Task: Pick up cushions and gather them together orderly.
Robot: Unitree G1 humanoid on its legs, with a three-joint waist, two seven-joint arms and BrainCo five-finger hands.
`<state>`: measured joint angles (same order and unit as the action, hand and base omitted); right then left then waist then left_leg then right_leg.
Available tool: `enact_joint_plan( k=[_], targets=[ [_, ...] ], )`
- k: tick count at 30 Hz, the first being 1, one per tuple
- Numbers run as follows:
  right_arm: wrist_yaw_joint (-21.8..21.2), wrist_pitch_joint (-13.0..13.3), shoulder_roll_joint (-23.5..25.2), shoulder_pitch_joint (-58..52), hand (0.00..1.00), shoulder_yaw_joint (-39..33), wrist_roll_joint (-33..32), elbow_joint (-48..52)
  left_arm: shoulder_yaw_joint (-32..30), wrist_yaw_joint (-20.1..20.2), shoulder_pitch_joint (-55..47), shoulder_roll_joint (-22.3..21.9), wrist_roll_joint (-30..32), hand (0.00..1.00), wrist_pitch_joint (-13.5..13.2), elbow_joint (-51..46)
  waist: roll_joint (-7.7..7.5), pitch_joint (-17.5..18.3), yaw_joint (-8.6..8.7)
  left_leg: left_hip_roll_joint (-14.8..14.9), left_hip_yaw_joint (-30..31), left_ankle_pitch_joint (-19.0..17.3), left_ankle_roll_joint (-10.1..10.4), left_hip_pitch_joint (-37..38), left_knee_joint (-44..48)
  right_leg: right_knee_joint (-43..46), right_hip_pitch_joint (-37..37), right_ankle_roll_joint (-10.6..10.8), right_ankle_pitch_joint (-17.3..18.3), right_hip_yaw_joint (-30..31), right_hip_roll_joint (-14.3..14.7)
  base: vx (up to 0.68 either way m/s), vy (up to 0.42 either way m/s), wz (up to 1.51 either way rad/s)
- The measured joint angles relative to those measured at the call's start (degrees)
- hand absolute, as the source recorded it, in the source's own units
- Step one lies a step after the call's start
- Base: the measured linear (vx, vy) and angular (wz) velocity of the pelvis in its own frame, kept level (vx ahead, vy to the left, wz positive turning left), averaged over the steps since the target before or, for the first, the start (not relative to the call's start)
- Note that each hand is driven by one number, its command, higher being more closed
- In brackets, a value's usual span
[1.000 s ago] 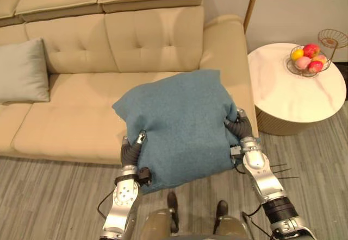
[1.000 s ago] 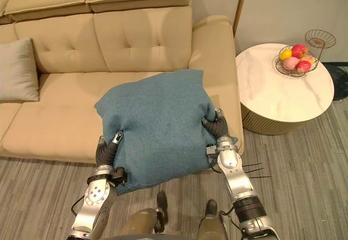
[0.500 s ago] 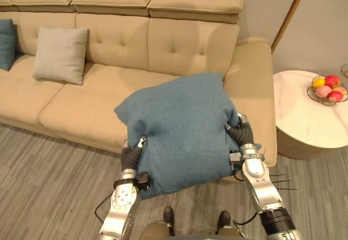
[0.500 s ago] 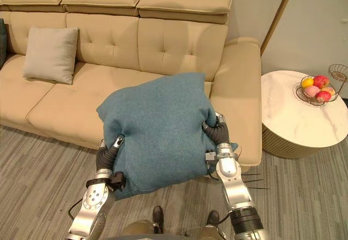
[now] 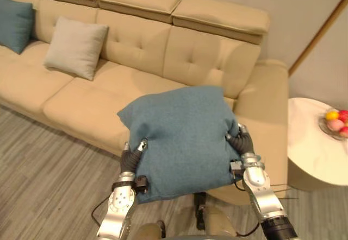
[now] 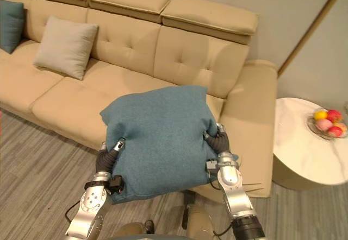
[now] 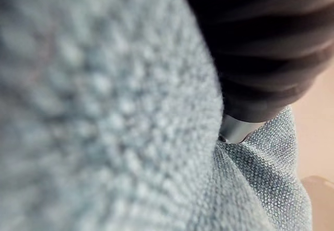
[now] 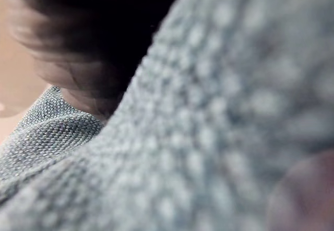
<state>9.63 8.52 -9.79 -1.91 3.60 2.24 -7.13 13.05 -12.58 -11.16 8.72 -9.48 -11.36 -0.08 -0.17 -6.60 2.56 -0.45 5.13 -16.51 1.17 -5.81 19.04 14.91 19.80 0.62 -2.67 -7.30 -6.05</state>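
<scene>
So the big teal-blue square cushion is up in the air between the two arms, held face-on in front of the right-end seat of the sofa, and it's not resting on anything I can see. It's plump and puffy with soft rounded corners. The wrist views show the fabric from really close: a chunky, nubbly woven cloth, almost like a coarse bouclé.

The left hand is pressed into the cushion's lower left edge and the right hand into its right edge, where the cloth dimples and bunches around it. You mostly see the dark ribbed covers. How far open either hand is I honestly can't tell, because the fabric swallows that part.

The long beige sofa looks like smooth leather or faux leather, with a button-tufted back, flat padded headrest blocks and a fat rounded armrest. A pale grey-beige square fabric cushion leans against the backrest, and a second teal cushion sits further along at the far left end. They're close to each other but well apart from the one being held.

Off to the right there's a round white marble-look tabletop with a thin wire bowl of red, pink and yellow fruit. The grey wood-grain plank floor runs underneath.
</scene>
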Motion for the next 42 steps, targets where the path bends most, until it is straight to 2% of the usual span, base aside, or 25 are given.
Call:
enact_joint_plan(
  k=[1,2,3,4,5,6,7,9,11,13,14,15,16,17,18,20,22,24,25,27,30,34,38,42],
  targets=[
    [-0.18,-0.03,0.02,-1.23,1.00,-0.87,0.01,0.00,0.26,0.18,-0.03,-0.86,0.23,1.00,0.04,0.20,1.55,0.78,-0.23,1.71,0.46,-0.49,1.22,0.13,-0.45,0.23,-0.34,-0.91,1.51,-1.81,0.90,0.32,-0.186,0.53],
    [-0.19,-0.09,0.04,-1.57,1.00,-1.06,0.02,0.01,0.38,0.24,-0.06,-1.22,0.37,1.00,0.07,0.22,2.45,1.32,-0.29,2.85,0.24,-0.32,1.77,0.13,-0.20,-0.30,-0.78,-1.11,2.03,-2.65,1.50,0.32,-0.144,0.42],
    [-0.01,-0.35,0.22,-1.67,1.00,-1.49,0.04,0.41,0.35,0.57,0.49,-2.07,0.48,1.00,0.31,0.39,3.41,1.42,-0.10,5.16,-1.45,0.40,3.56,-1.06,4.60,-0.83,-2.18,-1.90,3.03,-4.13,2.93,0.44,-0.200,0.31],
    [0.16,-1.02,0.27,-2.72,1.00,-1.50,0.06,2.24,-0.02,0.98,0.74,-2.73,0.48,1.00,0.95,0.74,3.86,1.27,-0.50,8.12,-4.75,1.02,4.40,-2.90,13.02,-1.55,-5.54,-2.95,3.39,-5.09,4.99,0.45,-0.200,0.21],
    [0.18,-1.20,0.30,-3.32,1.00,-1.49,0.07,3.40,-0.23,1.06,0.59,-2.88,0.46,1.00,1.13,0.74,3.98,1.18,-0.60,9.65,-6.66,1.60,4.41,-3.72,17.24,-1.97,-7.21,-3.44,3.87,-5.24,5.80,0.43,-0.191,-0.10],
    [0.33,-1.28,0.57,-4.40,1.00,-1.47,0.07,6.28,-0.30,1.10,0.30,-2.82,0.44,1.00,1.16,0.77,3.77,1.02,-1.19,13.11,-11.21,2.49,3.59,-5.66,25.52,-3.00,-10.85,-4.35,4.83,-4.88,7.02,0.47,-0.141,-0.32],
    [0.57,-1.25,0.57,-5.62,1.00,-1.51,0.08,10.28,-0.28,1.20,0.25,-2.98,0.43,1.00,1.09,0.73,3.13,1.30,-2.08,15.10,-15.43,1.42,1.81,-6.89,29.31,-4.10,-13.48,-4.80,5.41,-3.82,7.21,0.38,-0.103,-0.39],
    [0.67,-0.57,0.58,-5.72,1.00,-1.91,0.12,14.21,-0.30,1.28,0.60,-3.05,0.43,1.00,0.51,0.36,2.72,1.60,-2.15,15.73,-17.45,-0.11,-0.05,-9.47,27.79,-5.82,-14.75,-4.81,5.45,-1.82,6.83,0.30,-0.033,-0.43],
    [0.68,0.13,0.79,-5.29,1.00,-2.75,0.12,15.30,-0.30,1.34,1.50,-3.32,0.45,1.00,0.05,0.35,2.72,1.58,-3.13,15.33,-15.99,-0.23,-0.21,-11.16,21.43,-6.89,-15.38,-4.76,5.48,1.01,6.66,0.26,0.085,-0.66],
    [0.68,0.09,1.39,-4.85,1.00,-3.14,0.13,13.76,-0.28,1.37,1.26,-3.53,0.48,1.00,0.08,0.44,2.33,1.35,-3.31,12.32,-9.91,0.77,1.47,-11.26,12.39,-7.27,-16.88,-3.32,6.29,4.11,5.80,0.19,0.191,-0.76],
    [0.68,0.12,1.59,-4.31,1.00,-3.14,0.13,11.64,-0.27,1.36,0.96,-3.48,0.54,1.00,0.13,0.54,2.29,1.32,-3.41,10.39,-5.32,1.94,3.18,-10.75,6.94,-6.77,-17.15,-2.25,6.91,6.32,5.29,0.17,0.278,-1.10],
    [0.66,0.11,1.70,-3.44,1.00,-3.02,0.16,8.47,-0.28,1.32,0.61,-3.28,0.67,1.00,0.21,0.67,3.03,1.40,-3.86,9.35,-0.72,4.05,6.03,-9.20,0.66,-6.02,-17.17,-0.51,7.57,9.80,5.60,0.16,0.306,-1.27],
    [0.64,0.07,1.67,-2.97,1.00,-2.94,0.17,7.31,-0.28,1.32,0.23,-3.20,0.69,1.00,0.20,0.66,4.07,1.60,-4.03,9.78,0.75,6.05,7.56,-8.61,-1.70,-5.59,-16.97,0.50,8.09,11.31,6.35,0.14,0.352,-1.54],
    [0.52,0.02,2.25,-2.51,1.00,-2.72,0.26,5.11,-0.29,1.26,-0.46,-2.67,0.70,1.00,0.21,1.15,4.33,1.55,-4.30,10.19,-0.57,10.69,7.33,-7.71,-0.40,-5.19,-16.60,1.78,8.56,14.54,7.05,0.17,0.417,-1.45],
    [0.40,-0.18,3.59,-2.96,1.00,-2.08,0.61,3.80,-0.31,1.20,-1.26,-1.33,0.69,1.00,0.29,1.46,2.32,2.27,-3.77,9.18,-4.02,9.33,6.26,-7.01,-0.15,-5.89,-16.59,2.74,8.30,17.55,5.24,0.18,0.402,-1.25],
    [0.30,-0.19,3.74,-3.00,1.00,-1.55,0.78,3.81,-0.34,1.21,-1.33,-0.46,0.69,1.00,0.41,1.56,0.66,2.22,-3.19,8.08,-7.97,8.80,4.61,-6.40,-0.04,-7.27,-16.09,4.30,7.49,20.54,3.25,0.12,0.259,-0.93],
    [0.22,-0.19,3.17,-2.55,1.00,-0.97,0.80,3.78,-0.54,1.21,-1.33,-0.44,0.68,1.00,0.43,1.55,-0.02,2.56,-3.29,7.55,-12.98,7.47,2.79,-5.67,1.00,-9.13,-15.32,6.15,5.74,23.84,1.71,0.09,0.233,-1.10],
    [0.16,-0.19,3.15,-1.06,1.00,0.19,1.09,2.97,-2.04,1.27,-1.36,-0.38,0.70,1.00,0.42,1.51,0.00,2.58,-3.46,7.85,-16.53,6.70,2.33,-4.79,0.78,-9.55,-13.98,6.04,4.05,25.31,1.60,0.06,0.160,-1.12],
    [0.16,-0.19,3.14,0.74,1.00,1.56,1.37,1.45,-3.20,1.25,-1.29,0.13,0.76,1.00,0.42,1.48,-0.02,2.58,-3.41,8.32,-19.04,6.67,2.20,-4.13,-0.29,-10.25,-12.73,5.65,2.00,24.26,1.71,0.02,0.106,-1.03],
    [0.10,-0.18,3.11,2.22,1.00,2.19,1.58,-0.29,-3.91,1.25,-1.20,0.80,1.26,1.00,0.42,1.47,-0.02,2.58,-3.43,8.48,-21.04,6.77,2.08,-3.73,-1.24,-11.25,-11.93,4.82,0.51,21.52,1.65,0.00,0.053,-0.77],
    [0.12,-0.19,3.02,2.81,1.00,2.80,1.96,-2.91,-4.23,1.20,-1.14,0.80,3.11,1.00,0.44,1.46,-0.05,2.56,-3.39,8.19,-22.04,7.19,1.61,-3.66,-2.20,-12.47,-11.33,4.81,-0.41,21.08,1.29,-0.01,0.014,-0.24],
    [0.55,-0.18,2.67,6.55,1.00,4.45,3.06,-5.26,-5.25,-0.66,2.33,2.15,6.39,1.00,0.47,2.70,-0.53,1.66,-4.06,7.69,-21.68,8.94,1.66,-6.99,-3.02,-14.47,-8.79,4.03,-1.95,17.16,0.71,-0.09,-0.032,0.03],
    [5.58,-0.31,2.55,22.74,1.00,4.38,5.48,-10.35,-7.99,-5.47,19.48,4.90,9.20,1.00,1.00,7.26,-0.45,-4.89,-5.87,7.80,-19.92,12.93,1.69,-15.57,-3.01,-16.71,-2.21,2.50,-6.15,14.60,0.74,-0.24,-0.079,0.16],
    [10.93,-1.26,2.76,34.50,1.00,3.70,7.38,-10.61,-9.14,-11.83,34.44,8.80,9.24,1.00,1.60,9.61,-0.25,-7.81,-8.08,9.21,-18.63,14.79,2.03,-22.06,-1.46,-16.79,3.07,2.32,-8.35,11.62,1.08,-0.21,-0.086,0.08]
  ],
)
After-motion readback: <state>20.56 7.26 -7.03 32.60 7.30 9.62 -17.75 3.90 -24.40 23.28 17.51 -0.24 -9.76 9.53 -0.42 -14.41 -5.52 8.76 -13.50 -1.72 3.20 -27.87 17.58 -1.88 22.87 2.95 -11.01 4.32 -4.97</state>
